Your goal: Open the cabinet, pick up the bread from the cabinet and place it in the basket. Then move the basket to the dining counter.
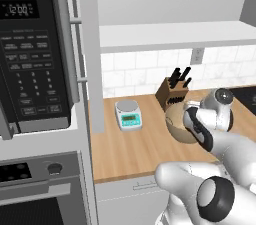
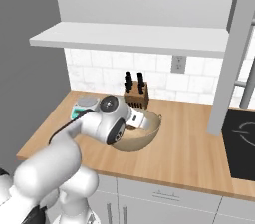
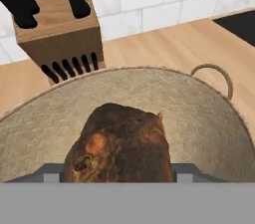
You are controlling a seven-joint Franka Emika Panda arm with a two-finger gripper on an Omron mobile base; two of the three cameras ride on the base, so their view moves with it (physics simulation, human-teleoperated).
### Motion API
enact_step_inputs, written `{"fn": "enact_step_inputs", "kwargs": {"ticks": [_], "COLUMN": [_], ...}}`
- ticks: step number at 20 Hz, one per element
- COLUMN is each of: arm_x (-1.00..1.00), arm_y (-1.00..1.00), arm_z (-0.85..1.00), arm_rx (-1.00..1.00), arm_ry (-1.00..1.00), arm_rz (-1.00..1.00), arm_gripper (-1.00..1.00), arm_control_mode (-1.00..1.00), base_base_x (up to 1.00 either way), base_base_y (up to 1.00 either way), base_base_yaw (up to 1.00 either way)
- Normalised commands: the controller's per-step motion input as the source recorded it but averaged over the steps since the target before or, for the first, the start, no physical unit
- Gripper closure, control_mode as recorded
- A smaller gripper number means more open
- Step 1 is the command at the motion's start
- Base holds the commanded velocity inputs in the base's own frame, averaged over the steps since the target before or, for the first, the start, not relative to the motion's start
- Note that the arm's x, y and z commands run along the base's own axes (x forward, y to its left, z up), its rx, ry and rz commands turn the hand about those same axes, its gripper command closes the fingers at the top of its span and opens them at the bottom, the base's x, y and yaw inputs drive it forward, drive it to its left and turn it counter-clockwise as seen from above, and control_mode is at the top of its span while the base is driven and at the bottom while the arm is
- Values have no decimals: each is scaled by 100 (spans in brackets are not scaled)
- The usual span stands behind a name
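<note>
The brown bread sits low inside the round tan woven basket, between my gripper's two fingertips, which press against its sides. The basket stands on the wood counter in front of the knife block, and my hand reaches down into it from the left. In the left base view the basket is partly hidden behind my wrist. The cabinet is open: its grey door stands edge-on and its white shelf is bare. The dining counter is out of view.
A wooden knife block stands just behind the basket by the tiled wall. A small kitchen scale sits to the left on the counter. The black microwave hangs at far left, and a black cooktop lies to the right.
</note>
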Motion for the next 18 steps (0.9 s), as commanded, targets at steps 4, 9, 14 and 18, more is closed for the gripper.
{"fn": "enact_step_inputs", "kwargs": {"ticks": [4, 9, 14, 18], "arm_x": [56, 29, 22, 30], "arm_y": [5, 1, 0, 0], "arm_z": [-3, -9, -37, -42], "arm_rx": [3, 5, 6, 5], "arm_ry": [9, 18, 20, 14], "arm_rz": [0, 0, 0, 0], "arm_gripper": [100, 100, 100, 100], "arm_control_mode": [-100, -100, -100, -100], "base_base_x": [0, 0, 0, 0], "base_base_y": [0, 0, 0, 0], "base_base_yaw": [0, 0, 0, 0]}}
